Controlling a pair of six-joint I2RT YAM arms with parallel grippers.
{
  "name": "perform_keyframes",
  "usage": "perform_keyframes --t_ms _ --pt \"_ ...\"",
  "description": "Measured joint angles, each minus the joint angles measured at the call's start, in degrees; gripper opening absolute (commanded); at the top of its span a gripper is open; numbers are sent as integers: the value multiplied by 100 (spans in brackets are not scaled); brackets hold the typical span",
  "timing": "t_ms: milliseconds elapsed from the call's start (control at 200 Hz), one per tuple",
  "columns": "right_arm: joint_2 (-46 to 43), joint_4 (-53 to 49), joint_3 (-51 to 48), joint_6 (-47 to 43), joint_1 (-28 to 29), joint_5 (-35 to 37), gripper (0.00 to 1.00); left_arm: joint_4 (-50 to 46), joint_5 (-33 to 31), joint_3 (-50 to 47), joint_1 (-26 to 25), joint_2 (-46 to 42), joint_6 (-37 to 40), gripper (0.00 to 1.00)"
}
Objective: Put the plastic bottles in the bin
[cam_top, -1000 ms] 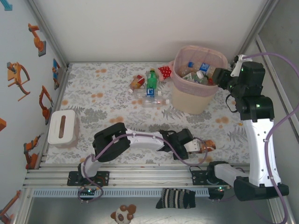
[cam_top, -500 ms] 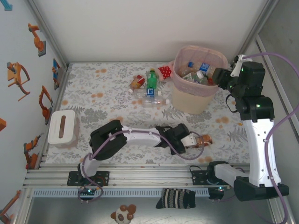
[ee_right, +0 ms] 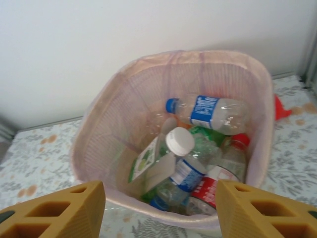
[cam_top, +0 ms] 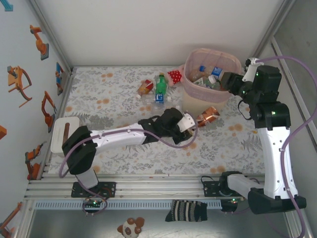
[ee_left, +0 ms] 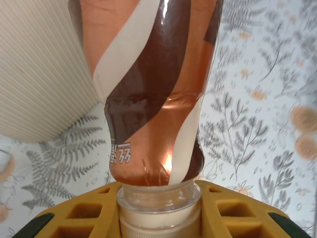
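Low in front of the bin (cam_top: 199,105), the left claw (cam_top: 190,121) is clamping the neck of a brown-and-orange bottle (ee_left: 153,89), whose body is sticking out past the fingers, just beside the beige wall. Over the pink rim, the right claw (ee_right: 159,198) is hovering with jaws apart and empty, several bottles (ee_right: 213,111) lying inside below it.

We see a plain white back wall (cam_top: 148,29), orange robot stickers (cam_top: 20,79) on the left wall (cam_top: 20,47), and a flower-printed tabletop (cam_top: 114,94).

Unreadable white characters on brown bottle (ee_left: 153,99)
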Motion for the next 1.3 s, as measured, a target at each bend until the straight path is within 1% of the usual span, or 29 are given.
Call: perform_keyframes --t_ms 180,325,351,386,556,666,796,961,1172,1302 --pt "4 385 -234 199 0 -846 72 516 520 -299 422 -586 -494 26" --pt "20 702 -278 374 0 -1545 80 966 859 -428 752 -848 -903 27" --pt "22 741 -278 393 0 -1617 83 1029 896 -428 778 -870 -949 27" --pt "24 782 -278 439 0 -1722 84 1115 951 -428 796 -898 -1019 27" --pt "328 1294 -297 848 -4 -2723 85 1377 1423 -369 868 -957 -1322 27" --pt "514 1438 -402 1051 -4 -3047 84 1480 1587 -282 890 -957 -1436 27" --pt "610 1438 -450 1169 -4 -3158 82 1587 1694 -238 892 -957 -1532 27" --pt "621 1438 -450 1244 -4 -3259 76 1615 1744 -175 892 -957 -1578 28" --pt "621 1443 -448 1311 -4 -3366 65 1486 1764 155 892 -846 -1600 29" --pt "619 1443 -448 1340 -4 -3362 58 1408 1764 238 892 -800 -1600 34"
